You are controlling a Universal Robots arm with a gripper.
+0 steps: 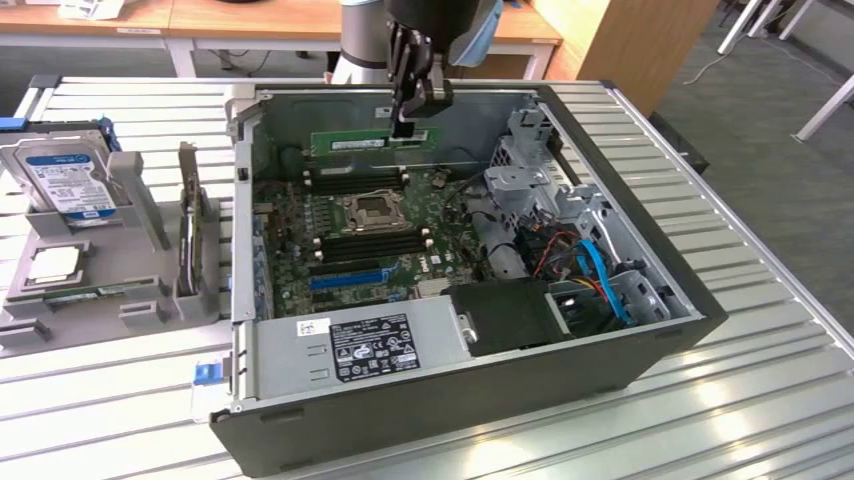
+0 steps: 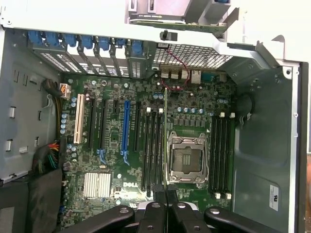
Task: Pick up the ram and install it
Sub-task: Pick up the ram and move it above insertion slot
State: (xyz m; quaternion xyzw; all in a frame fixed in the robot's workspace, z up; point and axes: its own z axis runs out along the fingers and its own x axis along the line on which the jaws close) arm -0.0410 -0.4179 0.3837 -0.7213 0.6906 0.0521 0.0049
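Observation:
My gripper (image 1: 407, 124) is shut on the ram (image 1: 358, 141), a long narrow green stick. It hangs level above the motherboard (image 1: 350, 268), near the back wall of the open computer case (image 1: 667, 330). In the wrist view the ram (image 2: 165, 121) is edge-on, a thin green line. It runs between the black memory slots (image 2: 153, 145) and the CPU socket (image 2: 187, 160). The black fingers (image 2: 154, 216) close on its near end, with the gripper (image 2: 165, 206) above the board. Whether the stick's edge touches a slot I cannot tell.
A grey holder (image 1: 147, 310) at the exterior view's left carries a blue-labelled hard drive (image 1: 64, 180), a dark expansion card (image 1: 194, 235) and another green stick (image 1: 100, 292). Inside the case are a power supply (image 1: 360, 345), drive cage (image 1: 534, 180) and blue cables (image 1: 607, 280).

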